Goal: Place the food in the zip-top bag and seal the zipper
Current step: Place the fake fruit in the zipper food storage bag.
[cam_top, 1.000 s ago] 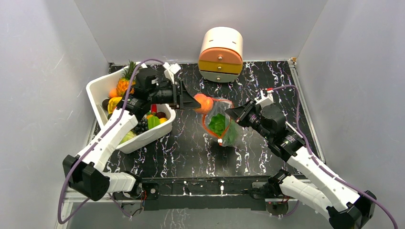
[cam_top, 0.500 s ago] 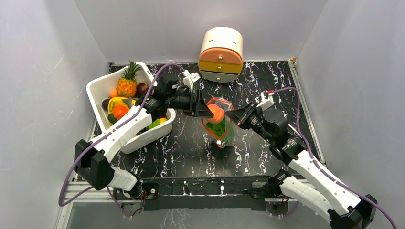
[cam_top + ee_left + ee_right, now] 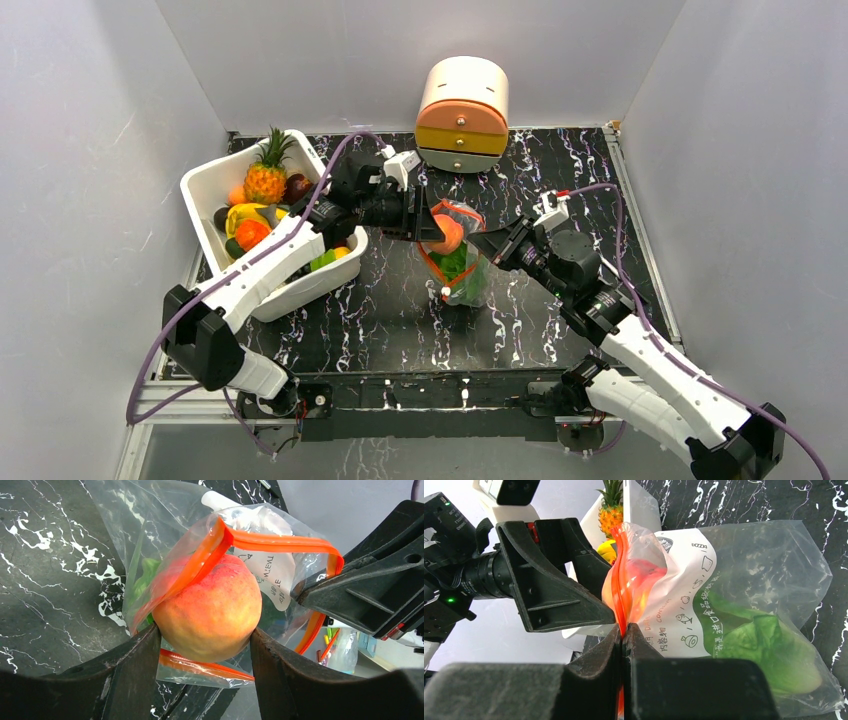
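Bottom centre: right pincer [image 3: 624, 632], clamped flat on the red-orange zipper [image 3: 621, 595] of the zip-top bag [image 3: 744, 565]. Inside the bag, lower right: green cabbage [image 3: 764, 650]. Near its mouth, through the plastic: blurred orange-red fruit [image 3: 644, 582]. At left: black left pincer [image 3: 610, 602], touching the bag's mouth. Upper centre: pineapple [image 3: 611, 510] in a white tub [image 3: 640, 507]. Behind: black marbled bench [image 3: 774, 500].

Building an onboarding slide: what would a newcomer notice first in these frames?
The orange-red fruit, clamped in the left gripper, sits right at the open mouth of the zip-top bag mid-table. The right gripper pinches the bag's zipper from the opposite side, with a green cabbage already inside. At the left rear, a white tub holds a pineapple and other toy produce.
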Motion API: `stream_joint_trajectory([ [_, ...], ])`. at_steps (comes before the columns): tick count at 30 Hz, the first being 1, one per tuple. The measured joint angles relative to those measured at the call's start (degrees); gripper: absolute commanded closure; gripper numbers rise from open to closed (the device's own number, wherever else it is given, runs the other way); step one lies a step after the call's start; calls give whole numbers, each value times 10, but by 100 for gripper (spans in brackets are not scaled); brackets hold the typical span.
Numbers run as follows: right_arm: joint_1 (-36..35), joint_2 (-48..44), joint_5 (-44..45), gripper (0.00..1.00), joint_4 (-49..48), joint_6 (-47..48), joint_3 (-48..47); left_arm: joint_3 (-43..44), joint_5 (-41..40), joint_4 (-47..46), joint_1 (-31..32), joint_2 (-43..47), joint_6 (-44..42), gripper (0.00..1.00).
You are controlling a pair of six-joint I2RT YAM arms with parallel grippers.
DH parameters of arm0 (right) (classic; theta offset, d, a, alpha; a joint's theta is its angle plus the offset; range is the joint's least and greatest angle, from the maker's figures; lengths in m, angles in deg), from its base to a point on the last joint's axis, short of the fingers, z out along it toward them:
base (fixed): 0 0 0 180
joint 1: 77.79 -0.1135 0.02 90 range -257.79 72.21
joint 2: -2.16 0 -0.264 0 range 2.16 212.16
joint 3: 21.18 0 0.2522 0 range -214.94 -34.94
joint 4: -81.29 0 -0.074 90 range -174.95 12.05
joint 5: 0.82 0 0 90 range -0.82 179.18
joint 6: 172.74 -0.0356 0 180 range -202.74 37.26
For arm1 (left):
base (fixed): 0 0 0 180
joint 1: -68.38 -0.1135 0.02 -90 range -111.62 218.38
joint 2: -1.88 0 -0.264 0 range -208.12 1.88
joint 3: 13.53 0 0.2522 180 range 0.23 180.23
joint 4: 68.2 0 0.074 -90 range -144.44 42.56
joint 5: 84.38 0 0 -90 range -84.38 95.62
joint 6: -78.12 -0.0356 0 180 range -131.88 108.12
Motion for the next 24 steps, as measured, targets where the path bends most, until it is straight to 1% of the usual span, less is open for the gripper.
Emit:
stream_joint_trajectory([
  [7,0,6,-4,100,-21,0,5,23,-42,25,12,-15,-7,63],
  [11,0,7,-7,100,-23,0,6,25,-47,28,19,-25,-7,62],
  [14,0,7,-11,100,-23,0,6,38,-65,45,28,-35,-8,61],
  [17,0,7,-13,100,-27,0,9,56,-77,57,38,-43,-13,58],
  [21,0,7,-14,100,-35,-1,16,60,-73,59,42,-43,-16,53],
  [22,0,6,-14,100,-37,-1,16,60,-72,59,42,-44,-16,56],
  [24,0,5,-15,100,-40,-1,20,60,-68,59,42,-44,-16,66],
])
